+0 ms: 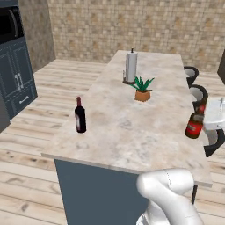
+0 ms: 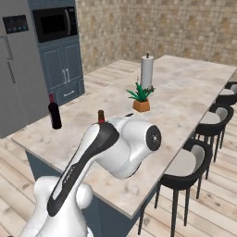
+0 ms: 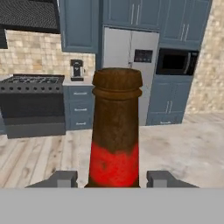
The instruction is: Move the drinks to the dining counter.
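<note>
— Marble surface of the long island is seen from both base cameras; what is standing on it already?

— One drink is found there: the wine bottle, upright, near the left edge of the surface. A paper-towel roll and a small potted plant are set farther along the middle, well apart from it.

— And the other drink?

— The beer bottle is seen at the right edge of the surface in the left base view, tilted a little, its neck leaning away from the island and its base apparently not yet resting on the marble. In the hand view the same bottle is seen rising straight up between the two dark tips of the pincer, red label low, brown neck and cap above.

— So how is the pincer judged?

— It is judged to be clenched on the beer bottle, one tip on each side of the labelled body. The bottle's long axis is seen running across the camera's line of sight, so it is carried roughly crosswise to the hand.

— What does the coming move turn on?

— On height and side: the bottle is held over the island's right edge, with bare marble just inward of it. A short shift inward, a levelling to upright and a lowering are judged to be needed before release; whether the base clears the edge cannot be told.
</note>
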Controlling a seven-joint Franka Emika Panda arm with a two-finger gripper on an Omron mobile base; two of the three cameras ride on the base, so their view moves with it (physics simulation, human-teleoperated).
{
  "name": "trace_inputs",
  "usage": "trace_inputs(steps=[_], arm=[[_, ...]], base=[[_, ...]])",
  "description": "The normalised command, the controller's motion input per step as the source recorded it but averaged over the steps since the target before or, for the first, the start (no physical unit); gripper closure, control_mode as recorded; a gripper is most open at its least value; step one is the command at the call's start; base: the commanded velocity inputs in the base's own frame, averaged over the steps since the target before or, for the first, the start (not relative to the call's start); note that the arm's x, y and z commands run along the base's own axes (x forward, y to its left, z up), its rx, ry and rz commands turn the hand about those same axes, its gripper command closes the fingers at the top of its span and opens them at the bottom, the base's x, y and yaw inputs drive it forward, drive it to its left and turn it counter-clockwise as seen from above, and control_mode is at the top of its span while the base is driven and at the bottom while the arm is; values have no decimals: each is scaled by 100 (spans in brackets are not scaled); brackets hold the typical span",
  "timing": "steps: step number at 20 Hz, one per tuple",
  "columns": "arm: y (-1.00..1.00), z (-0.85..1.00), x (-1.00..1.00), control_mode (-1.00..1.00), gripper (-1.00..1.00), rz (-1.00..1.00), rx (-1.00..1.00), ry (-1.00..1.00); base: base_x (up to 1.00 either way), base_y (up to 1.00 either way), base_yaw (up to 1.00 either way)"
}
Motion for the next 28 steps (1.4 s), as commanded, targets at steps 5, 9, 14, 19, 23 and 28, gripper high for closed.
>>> trace_inputs(steps=[5,9,14,19,23,28], arm=[[0,-24,33,-100,100,26,0,0],[5,-22,33,-100,100,17,0,3],[8,-27,23,-100,100,9,-2,1],[16,-23,26,-100,100,3,-5,3],[13,-29,23,-100,100,2,-5,2],[8,-25,13,-100,100,4,0,3]], base=[[0,0,0],[0,0,0],[0,0,0],[0,0,0],[0,0,0],[0,0,0]])
